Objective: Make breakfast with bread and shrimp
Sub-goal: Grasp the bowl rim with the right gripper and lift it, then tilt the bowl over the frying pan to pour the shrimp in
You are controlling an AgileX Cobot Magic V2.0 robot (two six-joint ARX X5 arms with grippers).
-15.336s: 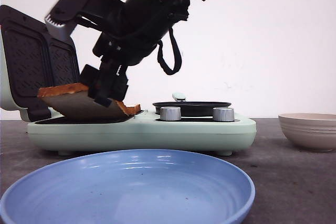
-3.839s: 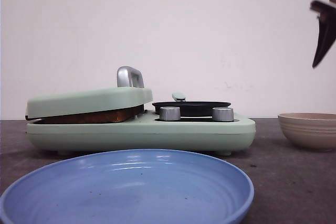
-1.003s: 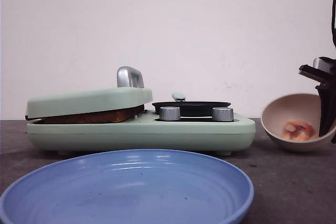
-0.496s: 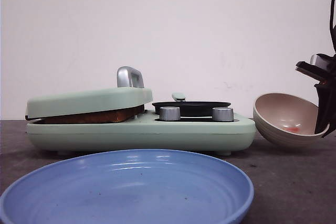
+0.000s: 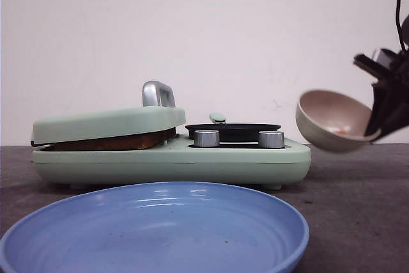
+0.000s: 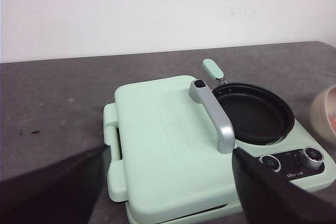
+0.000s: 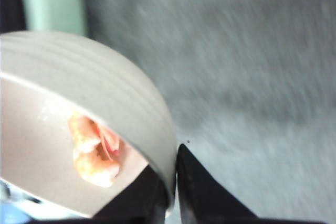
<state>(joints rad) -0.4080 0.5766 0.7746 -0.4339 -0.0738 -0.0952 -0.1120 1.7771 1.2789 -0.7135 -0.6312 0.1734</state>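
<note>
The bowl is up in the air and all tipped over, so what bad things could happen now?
The beige bowl is held only by its rim in the right tool, so it might slip. It tilts steeply toward the front and the right tool while short of the black pan, so the shrimp could slide out onto the table.

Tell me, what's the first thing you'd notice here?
The tilted beige ribbed bowl in the air at the right, pinched at its rim by the right claw, with pink-orange curled shrimp inside. Then the big round blue plate up front, and the mint-green breakfast cooker behind it, shut on browned bread.
</note>
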